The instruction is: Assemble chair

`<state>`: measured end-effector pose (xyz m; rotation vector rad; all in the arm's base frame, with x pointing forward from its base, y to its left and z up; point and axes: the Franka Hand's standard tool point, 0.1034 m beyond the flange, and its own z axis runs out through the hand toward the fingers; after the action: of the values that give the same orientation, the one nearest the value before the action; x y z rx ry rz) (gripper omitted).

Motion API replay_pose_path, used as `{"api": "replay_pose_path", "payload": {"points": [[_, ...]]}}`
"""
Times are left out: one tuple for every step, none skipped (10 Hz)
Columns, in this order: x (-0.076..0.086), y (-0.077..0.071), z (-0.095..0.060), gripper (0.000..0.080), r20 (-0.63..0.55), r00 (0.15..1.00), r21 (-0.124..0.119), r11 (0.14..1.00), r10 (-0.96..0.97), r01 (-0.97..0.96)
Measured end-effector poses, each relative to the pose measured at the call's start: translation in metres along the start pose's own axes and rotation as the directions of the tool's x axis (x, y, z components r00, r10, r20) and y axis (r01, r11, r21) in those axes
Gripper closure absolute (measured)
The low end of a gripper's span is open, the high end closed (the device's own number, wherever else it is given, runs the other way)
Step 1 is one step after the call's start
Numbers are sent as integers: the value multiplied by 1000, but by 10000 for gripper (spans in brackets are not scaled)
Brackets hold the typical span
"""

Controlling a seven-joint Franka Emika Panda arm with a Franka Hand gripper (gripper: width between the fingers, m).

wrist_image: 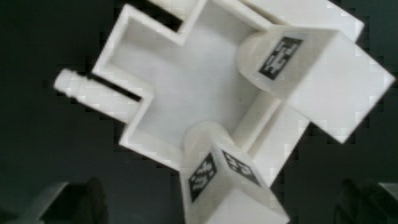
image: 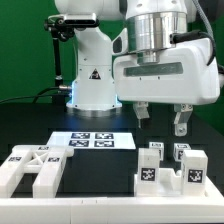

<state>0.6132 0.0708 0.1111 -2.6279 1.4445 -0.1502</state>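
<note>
Two clusters of white blocky plastic chair pieces lie on the black table (image: 105, 178): bigger cluster (image: 35, 170) at the exterior view's left, smaller tagged cluster (image: 172, 170) at its right. White two-finger gripper (image: 163, 120) hovers over the smaller one, jaws wide apart, empty; dropping off-centre, a finger (image: 182, 123) could knock a tagged block (image: 150, 168) askew.

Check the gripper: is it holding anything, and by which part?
Nothing is held. The gripper is open and empty, hanging above the white chair pieces without touching them.
</note>
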Motion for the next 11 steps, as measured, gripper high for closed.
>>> {"api": "replay_pose_path", "payload": {"points": [[1, 1, 1, 151, -10, 994, 3, 994, -110, 110], [1, 7, 8, 151, -54, 962, 8, 964, -267, 268], [3, 12, 12, 151, -74, 898, -2, 900, -434, 435], [7, 11, 13, 151, -95, 811, -12, 816, -577, 579], [8, 18, 17, 151, -94, 695, -34, 700, -713, 713], [7, 23, 22, 151, -83, 616, -42, 620, -784, 784], [7, 27, 25, 151, -93, 552, -55, 558, -829, 828], [7, 29, 26, 151, -87, 526, -61, 532, -846, 845], [7, 28, 26, 151, -88, 536, -60, 542, -839, 838], [8, 30, 28, 151, -91, 536, -63, 542, -840, 838], [10, 36, 40, 151, -106, 532, -79, 541, -840, 838]]}}
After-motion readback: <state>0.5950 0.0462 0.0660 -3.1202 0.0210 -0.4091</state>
